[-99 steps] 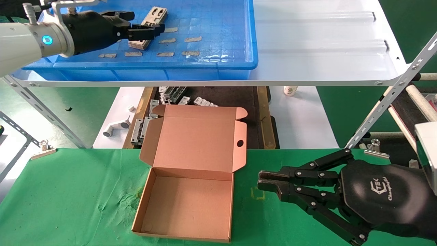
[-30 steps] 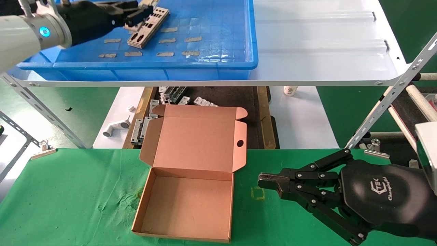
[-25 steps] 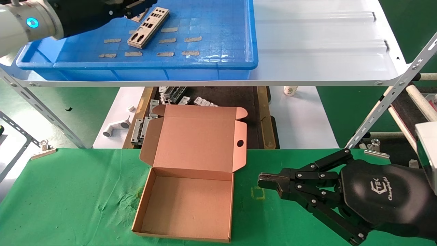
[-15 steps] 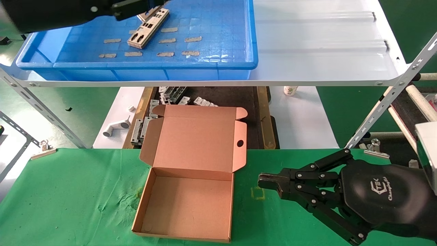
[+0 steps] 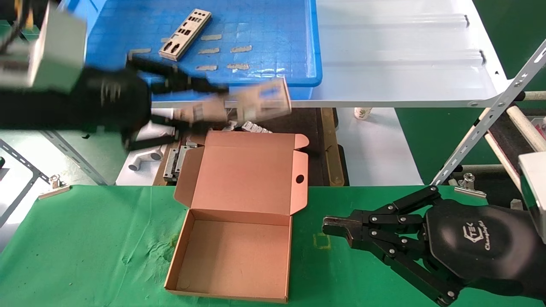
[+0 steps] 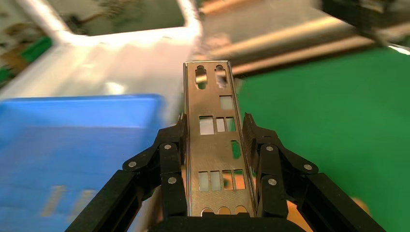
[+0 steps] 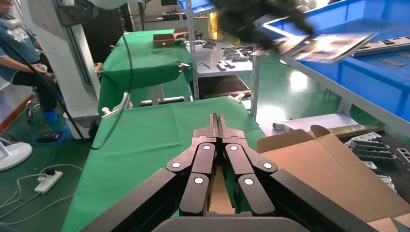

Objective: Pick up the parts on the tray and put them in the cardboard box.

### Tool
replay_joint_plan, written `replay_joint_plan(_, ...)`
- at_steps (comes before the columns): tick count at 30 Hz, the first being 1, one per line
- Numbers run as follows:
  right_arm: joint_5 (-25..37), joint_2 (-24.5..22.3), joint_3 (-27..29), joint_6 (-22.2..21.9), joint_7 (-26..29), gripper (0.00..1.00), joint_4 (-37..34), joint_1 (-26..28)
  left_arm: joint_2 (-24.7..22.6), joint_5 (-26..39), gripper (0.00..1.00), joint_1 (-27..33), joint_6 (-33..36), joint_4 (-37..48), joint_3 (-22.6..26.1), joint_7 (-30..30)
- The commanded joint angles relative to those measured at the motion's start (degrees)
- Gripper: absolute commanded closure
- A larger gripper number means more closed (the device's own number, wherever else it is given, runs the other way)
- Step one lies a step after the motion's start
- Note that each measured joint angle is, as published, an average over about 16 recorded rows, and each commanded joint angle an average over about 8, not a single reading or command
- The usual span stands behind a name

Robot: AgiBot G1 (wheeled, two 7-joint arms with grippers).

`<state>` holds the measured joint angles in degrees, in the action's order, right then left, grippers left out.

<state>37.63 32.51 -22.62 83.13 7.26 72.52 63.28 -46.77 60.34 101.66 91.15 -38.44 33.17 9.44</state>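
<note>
My left gripper [image 5: 204,104] is shut on a silvery punched part [image 5: 247,102] and holds it in the air in front of the blue tray's [image 5: 273,42] front rim, above the back of the cardboard box's lid [image 5: 247,179]. In the left wrist view the part [image 6: 215,92] sticks out lengthwise between the fingers [image 6: 251,137] of the left gripper [image 6: 215,126]. Another part [image 5: 185,34] lies on the tray floor. The open box's base [image 5: 232,251] is empty. My right gripper [image 5: 335,228] is shut and empty, low over the green cloth right of the box; it also shows in its own wrist view [image 7: 217,118].
Several tan tape strips [image 5: 239,49] lie on the tray floor. The tray stands on a white shelf [image 5: 405,55] with a slanted strut [image 5: 490,115] at the right. Grey brackets [image 5: 175,162] and a white fitting [image 5: 143,160] lie below, behind the box.
My left gripper has lifted one part out of the tray and swung it forward and down over the tray's front rim. The other part stays in the tray. The right arm has not moved.
</note>
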Motion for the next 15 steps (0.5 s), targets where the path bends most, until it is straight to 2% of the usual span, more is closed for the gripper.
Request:
replay_joint_plan(1,0.0,0.0,0.0,0.0,0.0,1.0,0.0,0.0,3.05,-3.02,1.0,-3.02,-0.23,-7.0,2.04,-0.51)
replay_joint_plan(7,0.0,0.0,0.0,0.0,0.0,1.0,0.0,0.0,5.39,-1.27,1.0,-9.73,-2.8,-13.88,5.77,1.23)
replay_joint_plan(15,0.0,0.0,-0.01,0.0,0.0,1.0,0.0,0.0,2.4,7.54,1.0,-17.21,-8.81,-15.75,10.67,6.43)
